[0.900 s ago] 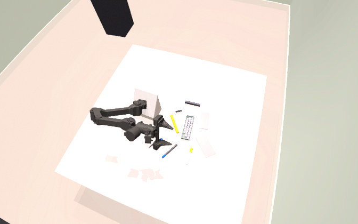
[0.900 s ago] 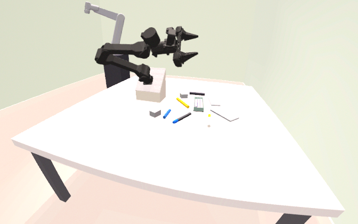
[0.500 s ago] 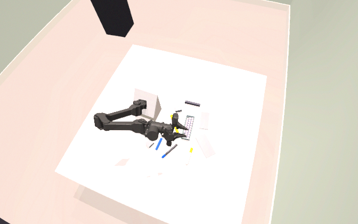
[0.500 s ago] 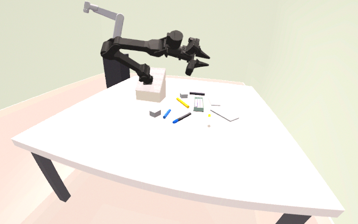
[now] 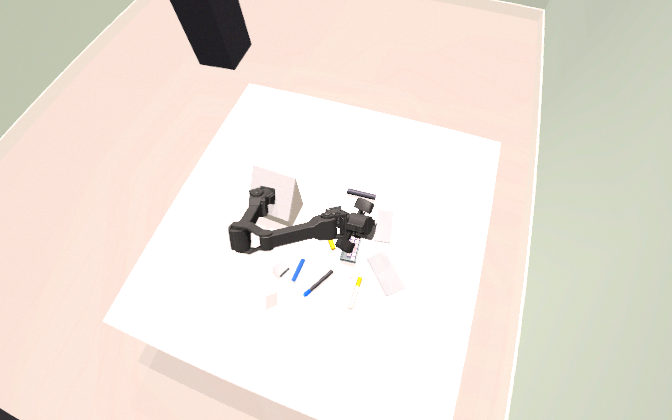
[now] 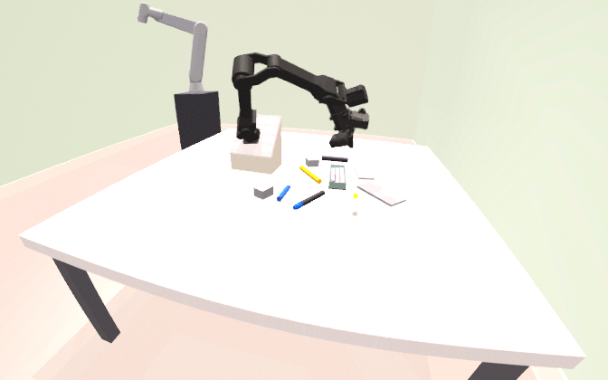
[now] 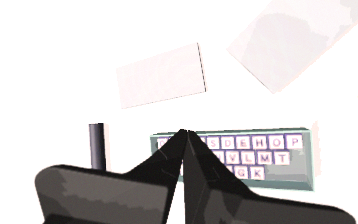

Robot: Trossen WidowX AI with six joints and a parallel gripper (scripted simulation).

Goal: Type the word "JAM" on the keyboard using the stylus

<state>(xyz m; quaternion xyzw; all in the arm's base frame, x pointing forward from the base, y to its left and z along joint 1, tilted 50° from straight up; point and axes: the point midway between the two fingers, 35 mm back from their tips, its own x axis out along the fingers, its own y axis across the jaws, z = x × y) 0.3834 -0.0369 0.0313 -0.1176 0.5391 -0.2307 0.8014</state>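
The small keyboard [image 5: 348,258] [image 6: 337,186] [image 7: 292,172] has a green-grey case and pale keys. In the wrist view, M shows on its right half; the fingers cover part of its left half, and I cannot make out J or A. My gripper [image 7: 185,136] is shut, with nothing seen between its fingertips, above the keyboard. A dark rod [image 5: 361,194] [image 6: 335,158] [image 7: 97,147] lies beyond the keyboard's left end in the wrist view. A black pen with a blue end [image 5: 320,281] [image 6: 311,199] also lies on the desk. I cannot tell which is the stylus.
A yellow stick [image 5: 331,244] [image 6: 310,174], a blue stick [image 5: 298,270] [image 6: 283,193] and a yellow-ended white marker [image 5: 359,281] [image 6: 355,195] lie around. Two pale flat pads [image 5: 385,273] [image 7: 162,75] lie beside the keyboard. Grey blocks [image 6: 263,191] [image 6: 312,162] stand near the arm's base block [image 6: 254,163].
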